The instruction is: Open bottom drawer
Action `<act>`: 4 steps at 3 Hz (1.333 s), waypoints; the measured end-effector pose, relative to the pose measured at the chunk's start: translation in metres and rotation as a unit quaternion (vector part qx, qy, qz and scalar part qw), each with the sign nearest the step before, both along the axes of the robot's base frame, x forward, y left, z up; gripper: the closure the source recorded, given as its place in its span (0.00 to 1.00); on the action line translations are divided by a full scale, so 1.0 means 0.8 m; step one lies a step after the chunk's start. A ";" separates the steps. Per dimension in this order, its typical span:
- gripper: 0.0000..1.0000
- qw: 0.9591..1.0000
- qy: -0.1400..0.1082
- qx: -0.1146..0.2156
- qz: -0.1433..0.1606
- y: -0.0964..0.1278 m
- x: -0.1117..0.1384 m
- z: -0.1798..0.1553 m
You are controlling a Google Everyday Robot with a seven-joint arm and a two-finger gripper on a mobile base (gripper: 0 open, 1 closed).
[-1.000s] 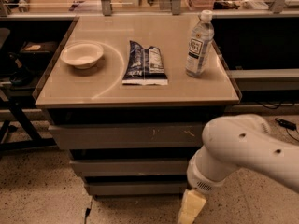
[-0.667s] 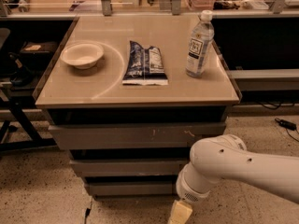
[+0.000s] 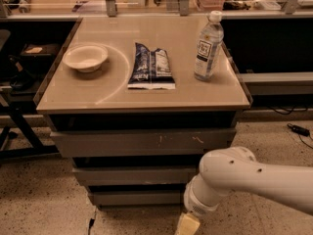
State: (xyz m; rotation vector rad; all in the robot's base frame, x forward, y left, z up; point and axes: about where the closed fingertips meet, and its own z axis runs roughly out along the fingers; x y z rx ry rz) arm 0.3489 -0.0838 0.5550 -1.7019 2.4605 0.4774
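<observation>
The bottom drawer [image 3: 134, 197] is the lowest and narrowest of three grey fronts under the counter, and it looks shut. Above it are the middle drawer front [image 3: 132, 175] and the widest front with white scratch marks [image 3: 142, 142]. My white arm [image 3: 254, 177] reaches in from the right. Its wrist points down at the lower edge, just right of the bottom drawer's front. Only a yellowish piece of the gripper [image 3: 187, 225] shows, and the rest is cut off by the bottom edge.
On the counter top [image 3: 215, 94] stand a white bowl [image 3: 85, 58], a dark snack bag [image 3: 151, 66] and a clear water bottle [image 3: 208, 46]. A black stand [image 3: 19, 126] is at the left. Cables [image 3: 296, 129] lie on the speckled floor at the right.
My arm has moved left and lower, bringing the wrist and gripper closer to the bottom drawer's right end. The drawers and counter objects have not moved.
</observation>
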 end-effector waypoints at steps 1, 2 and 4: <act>0.00 0.999 0.003 0.044 -0.015 0.018 0.012 -0.077; 0.00 0.996 0.006 0.087 -0.027 0.034 0.032 -0.151; 0.00 0.990 0.039 0.122 -0.053 0.050 0.050 -0.264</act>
